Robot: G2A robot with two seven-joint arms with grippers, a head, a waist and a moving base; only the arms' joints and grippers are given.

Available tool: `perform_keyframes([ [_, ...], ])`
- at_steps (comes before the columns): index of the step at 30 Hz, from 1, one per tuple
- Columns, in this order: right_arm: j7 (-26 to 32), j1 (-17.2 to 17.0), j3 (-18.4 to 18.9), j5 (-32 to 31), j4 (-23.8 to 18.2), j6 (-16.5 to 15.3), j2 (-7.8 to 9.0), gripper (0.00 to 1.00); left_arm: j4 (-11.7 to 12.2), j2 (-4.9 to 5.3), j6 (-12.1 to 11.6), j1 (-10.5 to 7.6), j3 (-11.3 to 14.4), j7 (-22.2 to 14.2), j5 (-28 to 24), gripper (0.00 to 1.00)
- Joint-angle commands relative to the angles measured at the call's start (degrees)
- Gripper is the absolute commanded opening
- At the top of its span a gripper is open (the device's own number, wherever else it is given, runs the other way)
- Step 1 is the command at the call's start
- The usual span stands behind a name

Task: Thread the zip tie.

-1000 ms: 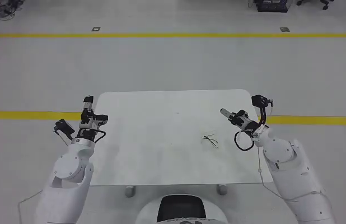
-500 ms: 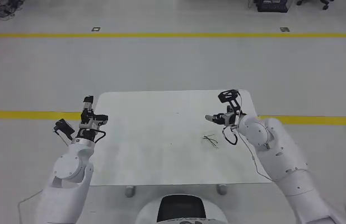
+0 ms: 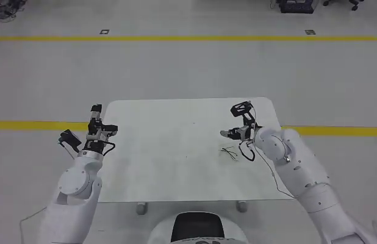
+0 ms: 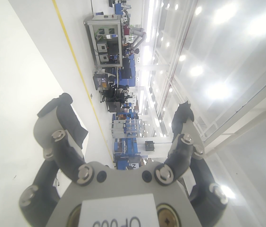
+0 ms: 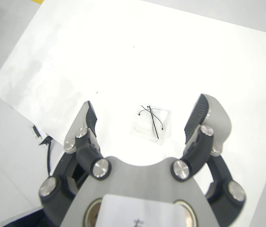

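Right gripper, fingers open, near crossed ties; left gripper open too. Risk: pinching several thin ties, or none.

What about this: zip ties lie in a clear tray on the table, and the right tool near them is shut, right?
No: the right tool is open, as the right wrist view shows. The zip ties do lie in the tray.

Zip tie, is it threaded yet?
Not yet. Nothing looks done: the zip ties lie loose and crossed in a clear tray on the table. The right gripper hangs open above them, holding nothing; the left gripper is open by the table's edge. Picking one up and threading it are left.
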Motion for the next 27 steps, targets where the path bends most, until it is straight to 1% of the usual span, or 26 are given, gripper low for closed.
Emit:
perform_keyframes([
  [1,3.2,1.9,-2.1,-1.4,2.0,-1.4,-0.3,1.0,0.0,0.0,0.0,0.0,0.0,0.0,0.0,1.0],
  [5,5.1,6.0,-5.8,-0.8,7.2,-2.3,-1.38,1.0,0.0,0.0,0.0,0.0,0.0,0.0,0.0,1.0],
  [8,6.7,8.3,-8.4,-0.2,10.9,-2.9,-2.19,1.0,0.0,0.0,0.0,0.0,0.0,0.0,0.0,1.0],
  [10,8.2,9.9,-10.3,0.2,13.3,-4.3,-2.75,1.0,0.0,0.0,0.0,0.0,0.0,0.0,0.0,1.0],
  [19,8.2,9.9,-10.3,0.2,13.3,-4.3,-2.75,1.0,0.0,0.0,0.0,0.0,0.0,0.0,0.0,1.0],
  [20,8.4,9.8,-10.6,-0.4,13.1,-4.7,-2.73,1.0,0.0,0.0,0.0,0.0,0.0,0.0,0.0,1.0],
  [22,9.7,9.6,-11.4,-3.1,12.0,-5.3,-2.61,1.0,0.0,0.0,0.0,0.0,0.0,0.0,0.0,1.0],
  [23,11.4,9.6,-11.7,-3.8,11.2,-5.6,-2.55,1.0,0.0,0.0,0.0,0.0,0.0,0.0,0.0,1.0],
  [25,13.5,9.4,-11.8,-4.1,10.1,-5.6,-2.46,1.0,0.0,0.0,0.0,0.0,0.0,0.0,0.0,1.0],
  [27,16.8,9.6,-11.9,-4.6,9.2,-5.7,-2.35,1.0,0.0,0.0,0.0,0.0,0.0,0.0,0.0,1.0],
])
